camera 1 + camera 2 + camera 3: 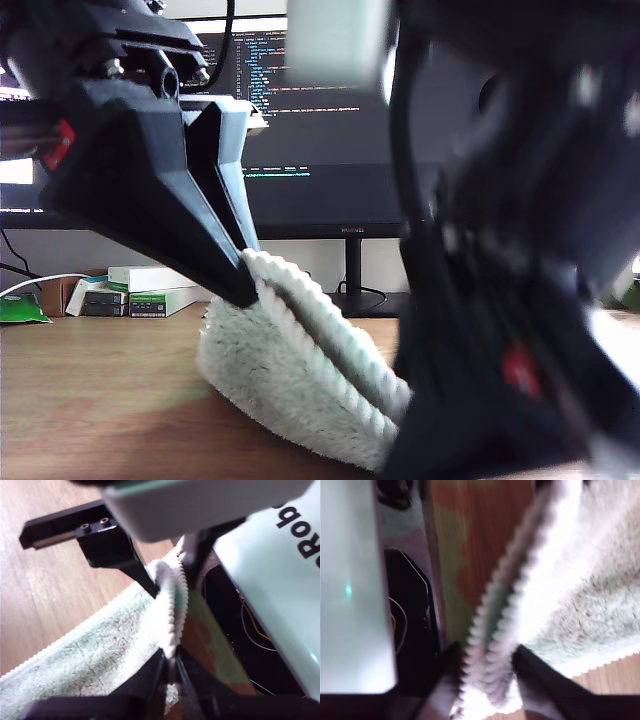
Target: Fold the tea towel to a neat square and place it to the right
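Wooden table (90, 400) — fills the lower part of the exterior view; it carries all that follows.

Monitor (300, 150) — upright at the far edge of the table, toward 12 o'clock from the towel; lines of text show on its dark screen.

Tea towel (290, 375) — pale mint-green plush with a ribbed whitish hem (330, 320). It is near the middle of the exterior view: its lower part bulges onto the table, and two hem edges, lying side by side, run from 11 o'clock down to 5 o'clock. In the first wrist view the cloth (90, 655) trails away over the wood; in the second wrist view (580, 595) the doubled hem runs down into the jaws.

Arm at the exterior view's right — a dark, blurred mass close to the lens, hiding the towel's lower end. Which gripper it bears cannot be told.

My first gripper (167, 622) — jaws pressed together on the folded hem of the tea towel, with ribbing bunched between the tips.

My second gripper (487, 680) — jaws pinched on the doubled hem.

Black pointed gripper (235, 280) — in the exterior view's upper left, its tips meeting at the towel's upper hem.

Small boxes (150, 292) — stacked at 9 o'clock from the towel, near the table's back edge.
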`<state>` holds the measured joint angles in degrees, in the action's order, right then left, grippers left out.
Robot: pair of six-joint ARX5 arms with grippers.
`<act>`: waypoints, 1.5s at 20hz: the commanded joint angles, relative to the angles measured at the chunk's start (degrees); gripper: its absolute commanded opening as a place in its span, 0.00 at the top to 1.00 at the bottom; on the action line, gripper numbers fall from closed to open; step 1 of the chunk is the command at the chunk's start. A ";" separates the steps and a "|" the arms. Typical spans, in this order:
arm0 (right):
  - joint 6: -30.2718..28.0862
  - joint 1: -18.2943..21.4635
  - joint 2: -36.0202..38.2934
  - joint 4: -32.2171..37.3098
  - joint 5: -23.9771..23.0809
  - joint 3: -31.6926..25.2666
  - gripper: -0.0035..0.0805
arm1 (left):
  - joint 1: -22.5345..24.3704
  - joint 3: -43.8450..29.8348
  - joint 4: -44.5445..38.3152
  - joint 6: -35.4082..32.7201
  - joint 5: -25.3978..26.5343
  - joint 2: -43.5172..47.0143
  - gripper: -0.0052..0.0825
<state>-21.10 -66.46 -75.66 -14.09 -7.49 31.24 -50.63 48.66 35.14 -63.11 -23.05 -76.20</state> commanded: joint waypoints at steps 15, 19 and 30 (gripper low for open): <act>0.39 -0.13 -0.28 -19.63 2.62 10.05 0.97 | -0.20 0.22 7.78 3.93 -0.20 -0.17 0.97; 1.36 -0.13 -0.28 -26.82 8.50 14.60 0.97 | -1.88 0.22 12.59 7.82 -2.29 -0.17 0.97; 3.13 0.92 -0.28 -34.21 17.62 16.52 0.97 | -4.74 0.22 16.59 15.15 -4.52 -0.17 0.97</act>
<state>-18.04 -66.22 -75.66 -47.20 10.28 47.97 -55.83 49.39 50.87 -48.14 -28.18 -76.20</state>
